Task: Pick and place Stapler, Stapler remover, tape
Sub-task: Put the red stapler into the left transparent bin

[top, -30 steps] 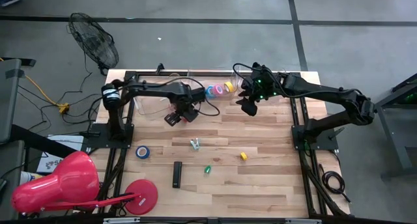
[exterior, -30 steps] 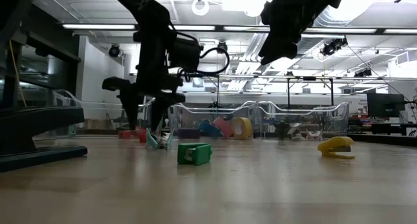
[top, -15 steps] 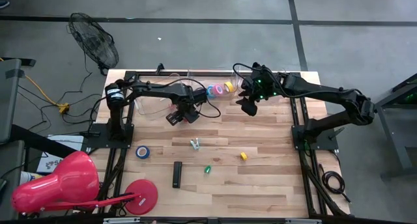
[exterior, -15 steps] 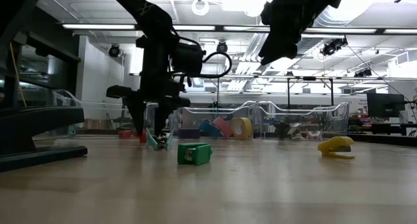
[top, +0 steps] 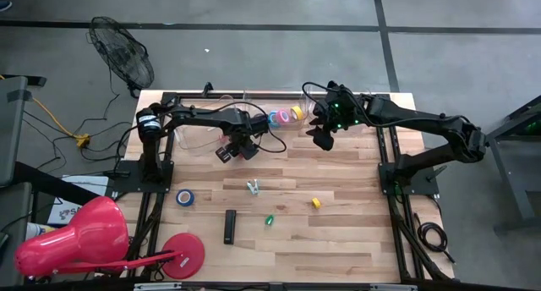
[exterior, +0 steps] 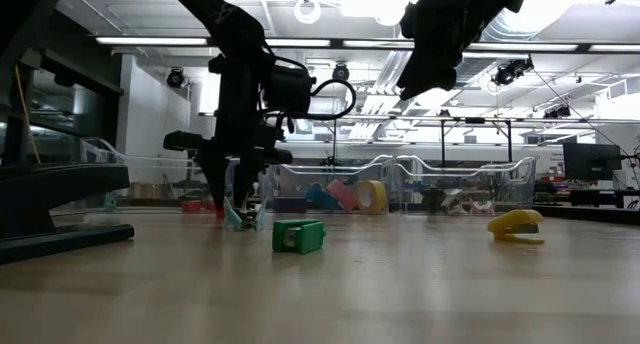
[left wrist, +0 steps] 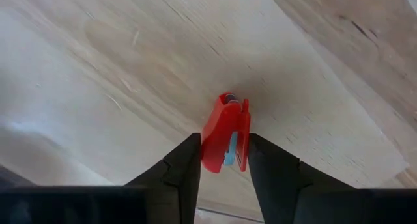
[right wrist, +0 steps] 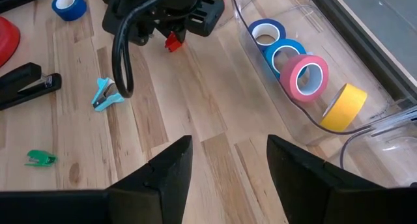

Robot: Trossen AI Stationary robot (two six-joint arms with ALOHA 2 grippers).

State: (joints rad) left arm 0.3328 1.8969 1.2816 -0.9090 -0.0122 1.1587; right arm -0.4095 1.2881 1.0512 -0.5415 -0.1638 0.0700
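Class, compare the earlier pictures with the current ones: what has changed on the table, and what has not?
The left gripper has come down over the red stapler and narrowed its fingers around it. The right gripper, open above the table, and everything else stayed put.

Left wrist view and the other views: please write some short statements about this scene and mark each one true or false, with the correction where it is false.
1. The left gripper has a small red stapler between its fingers, on the wooden table. True.
2. The right gripper holds a tape roll. False: nothing is between its open fingers, and it hangs above the table.
3. Four tape rolls lie in the clear tray. True.
4. The black stapler lies inside the clear tray. False: it lies on the table.
5. A blue tape roll lies on the table, outside the tray. True.
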